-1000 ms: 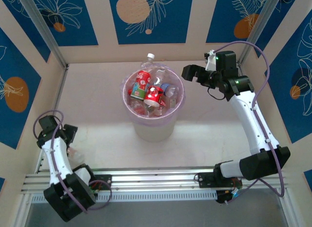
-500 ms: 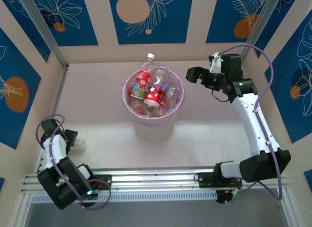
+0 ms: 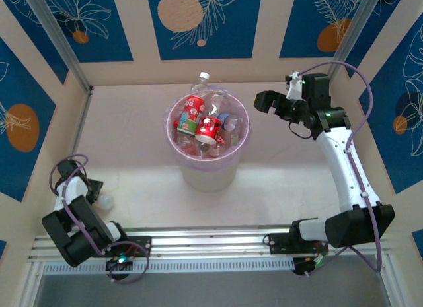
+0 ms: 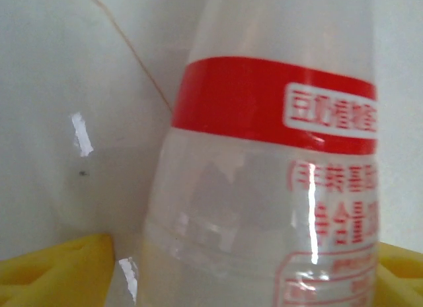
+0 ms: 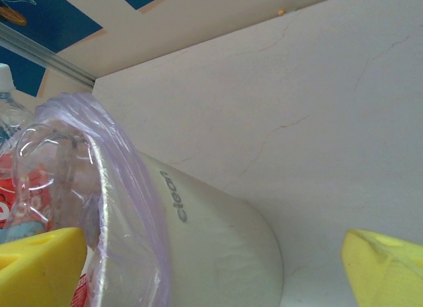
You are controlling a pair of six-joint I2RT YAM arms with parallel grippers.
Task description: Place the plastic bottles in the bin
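Enclosing pale cracked tabletop, blue-patterned walls; right fingers spread wide beside bin; left fingers straddle bottle, grip unclear.

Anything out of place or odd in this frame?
Mostly tidy. The bin is heaped: a white-capped bottle pokes up above its far rim and may not be settled. One red-labelled bottle sits outside the bin, at the near-left corner of the table, between the fingers of the left gripper.

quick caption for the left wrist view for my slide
Clear plastic bottle with a red label band, framed close-up between the left arm's open yellow jaws.
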